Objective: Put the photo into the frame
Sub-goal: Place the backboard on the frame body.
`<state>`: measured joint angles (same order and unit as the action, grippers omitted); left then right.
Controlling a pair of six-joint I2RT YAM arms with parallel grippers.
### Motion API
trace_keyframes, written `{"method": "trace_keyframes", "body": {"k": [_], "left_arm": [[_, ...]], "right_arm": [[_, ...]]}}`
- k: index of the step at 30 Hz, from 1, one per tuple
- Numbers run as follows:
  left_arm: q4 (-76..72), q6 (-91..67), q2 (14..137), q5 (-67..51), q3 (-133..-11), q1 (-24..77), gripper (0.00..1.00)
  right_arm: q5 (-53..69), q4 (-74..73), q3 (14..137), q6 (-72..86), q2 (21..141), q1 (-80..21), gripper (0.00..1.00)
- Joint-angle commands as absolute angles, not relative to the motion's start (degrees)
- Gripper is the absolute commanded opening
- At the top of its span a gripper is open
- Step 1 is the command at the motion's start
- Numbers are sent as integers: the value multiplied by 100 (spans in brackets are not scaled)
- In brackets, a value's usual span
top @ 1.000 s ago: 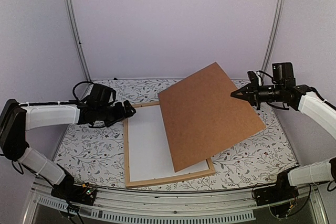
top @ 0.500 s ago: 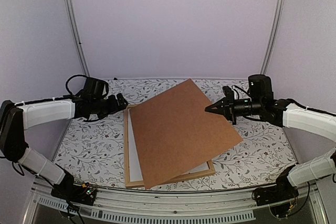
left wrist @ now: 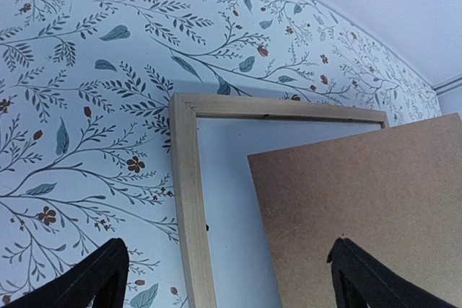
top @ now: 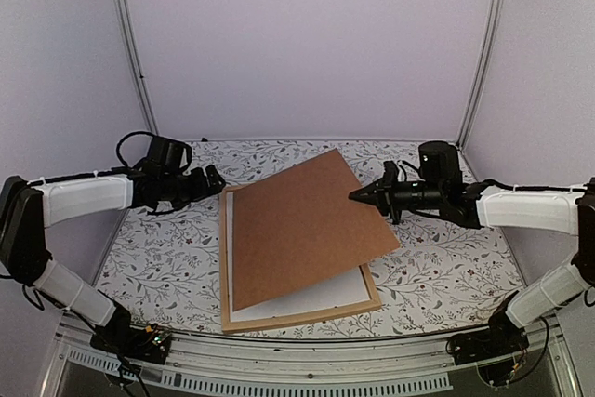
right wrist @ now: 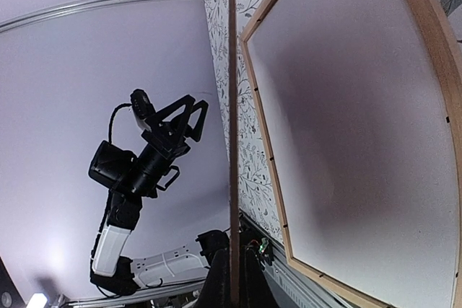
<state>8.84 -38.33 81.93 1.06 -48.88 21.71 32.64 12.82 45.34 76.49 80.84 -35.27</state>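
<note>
- While the right gripper (top: 353, 197) pinches the right edge of the flat brown fibreboard backing board (top: 302, 230), the top view shows that board slanting down over the thin rectangular light-wood frame (top: 223, 267), which lies flat on the floral-patterned table (top: 158, 267). The board sits skewed to the frame, so we'd square it up before it goes any lower.
- Same view: the left gripper (top: 216, 185) hangs by the frame's far left corner, fingers spread, holding nothing. It looks well placed to steady that corner.
- Over to the left wrist: between the spread fingers (left wrist: 108, 272) we see the frame's mitred corner (left wrist: 184, 113), a plain white sheet (left wrist: 224, 171) inside it, and the board's corner (left wrist: 361, 192) overlapping the sheet. No cat print shows, so we cannot tell whether the white sheet is the photo face down.
- Right wrist now: the backing board (right wrist: 232, 106) appears edge-on as a thin line, clamped at the bottom of the picture, with the frame (right wrist: 263, 142) beyond it. We'd lower slowly and drop the near edge inside the rails first, so the sheet underneath isn't dragged.
</note>
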Motion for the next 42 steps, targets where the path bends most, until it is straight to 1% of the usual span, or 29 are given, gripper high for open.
{"method": "trace_keyframes", "body": {"k": [1, 12, 42], "left_arm": [[843, -3710, 8386, 44, -5061, 2092, 100], [845, -3623, 8609, -168, -5211, 2038, 100], [734, -3576, 8895, -302, -5130, 2019, 100]], "right_arm": [[3164, 2128, 4608, 7805, 8354, -3577, 0], [3182, 2430, 4941, 7565, 9030, -3594, 0], [2908, 2971, 4942, 7121, 9763, -3813, 0]]}}
